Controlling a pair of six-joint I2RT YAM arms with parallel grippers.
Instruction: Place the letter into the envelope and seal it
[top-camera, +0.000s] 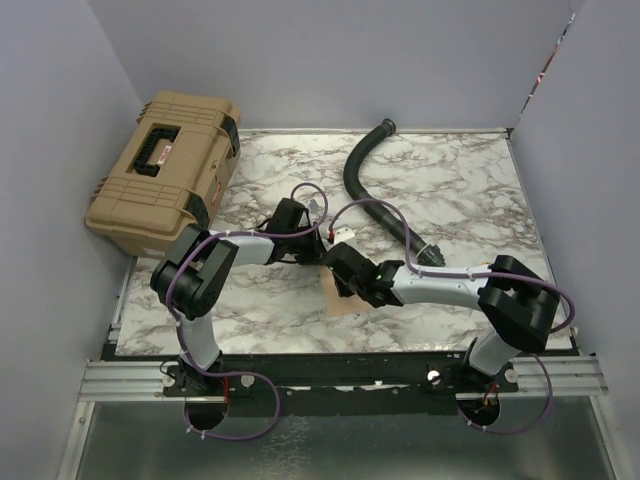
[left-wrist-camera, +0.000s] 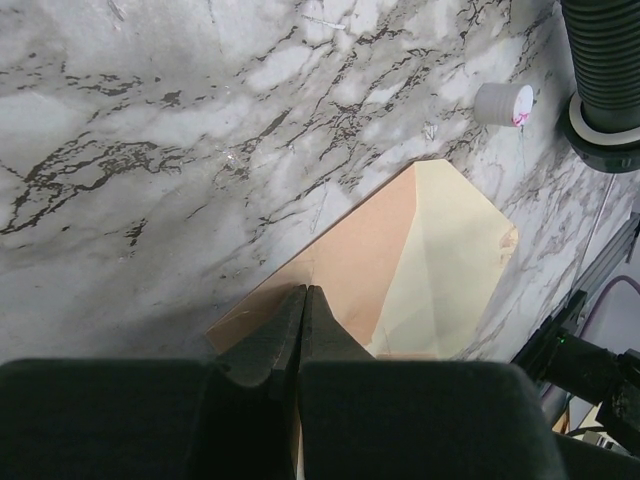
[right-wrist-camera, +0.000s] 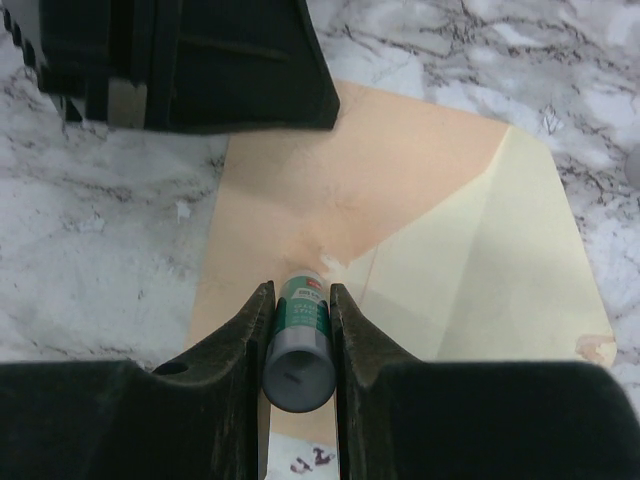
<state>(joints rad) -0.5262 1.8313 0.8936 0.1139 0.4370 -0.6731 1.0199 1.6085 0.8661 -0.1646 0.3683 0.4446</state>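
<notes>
Two end effectors meet at a small kraft-brown paper envelope (right-wrist-camera: 400, 190) lying flat on the white, grey-veined marble tabletop (left-wrist-camera: 150, 150). Its pointed flap is folded open, with the pale cream inside facing up. The left end effector (left-wrist-camera: 305, 293) has its fingers pressed fully together, tips at the envelope's brown edge. The right end effector (right-wrist-camera: 302, 290) is narrowly parted, clamping a small green-labelled glue stick (right-wrist-camera: 300, 335) whose tip touches the envelope where brown body meets cream flap. Whether the letter is inside cannot be told
</notes>
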